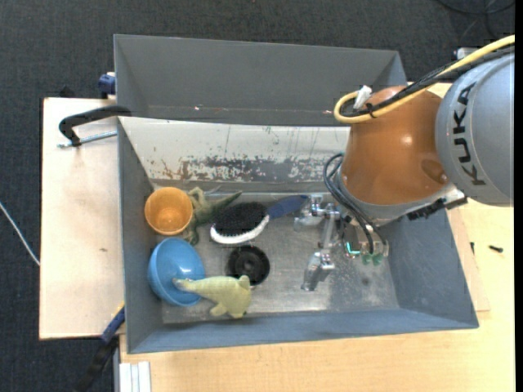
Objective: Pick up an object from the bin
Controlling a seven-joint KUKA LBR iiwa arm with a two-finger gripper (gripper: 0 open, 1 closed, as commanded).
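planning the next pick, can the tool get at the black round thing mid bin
Probably yes: the black round thing lies on bare bin floor left of the tool, with nothing between them, though the brush lies close beside it.

Arm (484,129): a thick rounded link in pale grey, smooth shell, marked "KUKA" in black capital letters along its side. Wrist: a glossy orange-brown cover (392,149), dome-shaped, with a light grey ring below its lower edge. A yellow cable (458,62) runs along the grey link and loops in at the top of the cover, beside a small white tag. Thin black cables (333,178) curl under the cover. Gripper (321,247): bare silvery metal, with a small green board (372,256) alongside.
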